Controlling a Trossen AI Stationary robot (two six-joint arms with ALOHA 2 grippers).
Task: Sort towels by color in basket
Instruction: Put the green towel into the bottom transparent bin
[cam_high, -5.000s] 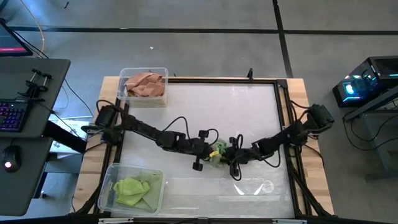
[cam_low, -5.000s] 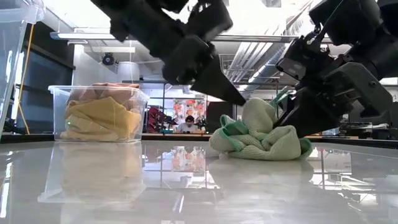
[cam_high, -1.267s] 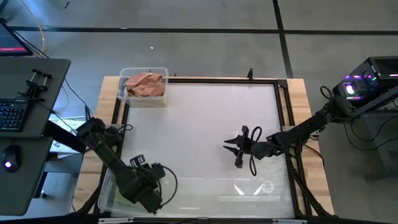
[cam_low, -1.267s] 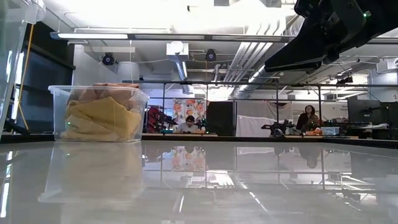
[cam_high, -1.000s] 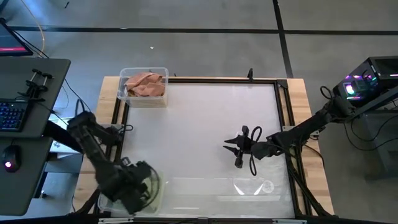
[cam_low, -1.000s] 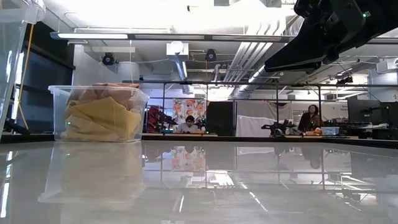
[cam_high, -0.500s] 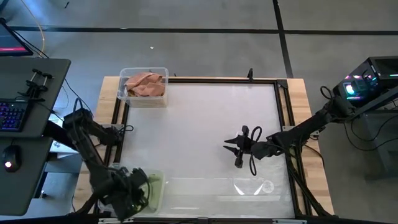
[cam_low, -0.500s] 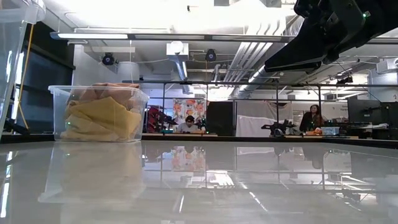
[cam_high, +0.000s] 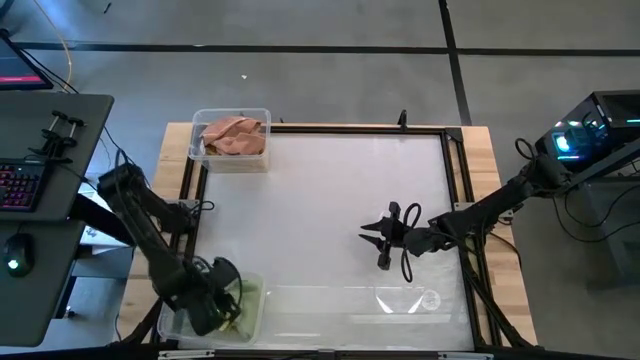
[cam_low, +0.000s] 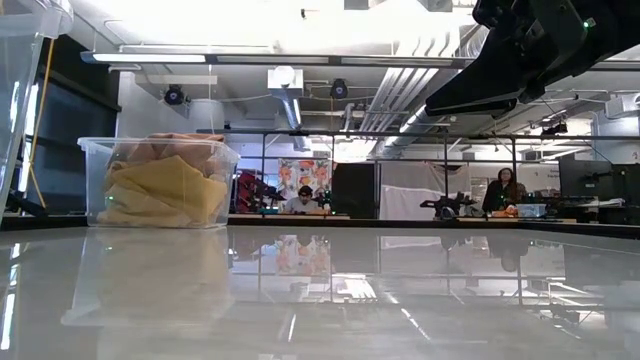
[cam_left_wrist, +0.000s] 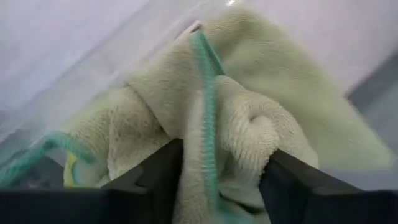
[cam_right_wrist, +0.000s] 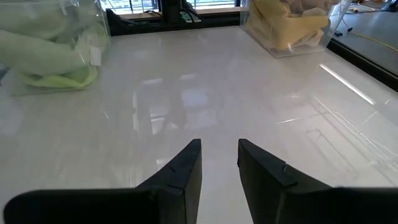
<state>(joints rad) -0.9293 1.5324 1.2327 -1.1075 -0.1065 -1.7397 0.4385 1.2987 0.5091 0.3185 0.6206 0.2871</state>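
A pale green towel (cam_left_wrist: 267, 74) with a teal edge lies bunched in the clear bin (cam_high: 252, 298) at the table's near left, on top of a lime green towel (cam_right_wrist: 59, 78). My left gripper (cam_high: 217, 308) reaches down into that bin and is opening to let go of the pale towel. Peach and mustard yellow towels (cam_high: 233, 135) fill a second clear bin (cam_low: 160, 182) at the far left. My right gripper (cam_high: 385, 240) hangs open above the table's middle right, with nothing between its fingers (cam_right_wrist: 186, 165). My left gripper has a thick rolled fold of the pale green towel (cam_left_wrist: 245, 140) between its two fingers, with the teal hem running through the gap. It comes from above, pointing down into the bin. The rest of the towel lies slack in the bin.
The white tabletop (cam_high: 330, 200) between the two bins and my right gripper is bare and shiny. A black frame (cam_high: 455, 190) runs round the table's edge. People and benches show in the room behind the table (cam_low: 300, 200).
My left gripper has moved from the table's middle to the near-left bin, while its arm's elbow has swung toward the table's left edge.
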